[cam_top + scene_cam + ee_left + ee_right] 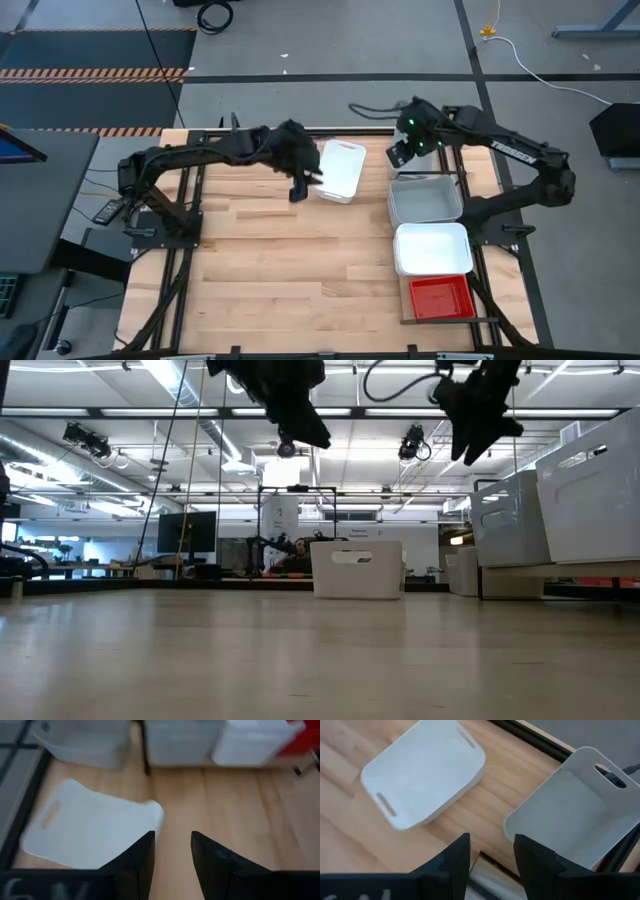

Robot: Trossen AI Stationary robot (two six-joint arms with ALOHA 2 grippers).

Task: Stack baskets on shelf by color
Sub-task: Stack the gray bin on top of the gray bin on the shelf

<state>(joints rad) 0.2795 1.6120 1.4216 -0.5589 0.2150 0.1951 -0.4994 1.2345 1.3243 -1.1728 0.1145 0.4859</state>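
A white basket (pixel 340 170) rests on its base on the butcher-block table near the far edge, also visible in the low view (pixel 357 568) and both wrist views (pixel 90 827) (pixel 422 772). My left gripper (pixel 298 186) hangs open above the table just left of it, its fingers (pixel 172 865) over bare wood beside the basket's corner. My right gripper (pixel 400 153) hangs open in the air between that basket and a grey basket (pixel 570 810). A grey (pixel 425 198), a white (pixel 432 247) and a red basket (pixel 440 297) stand in a row on the shelf (pixel 487 870) at the right.
Dark frame bars (pixel 250 132) run along the table's far edge and down both sides. Bare wood (pixel 290 270) fills the table's middle and near part. A cable (pixel 520 55) lies on the floor beyond the table.
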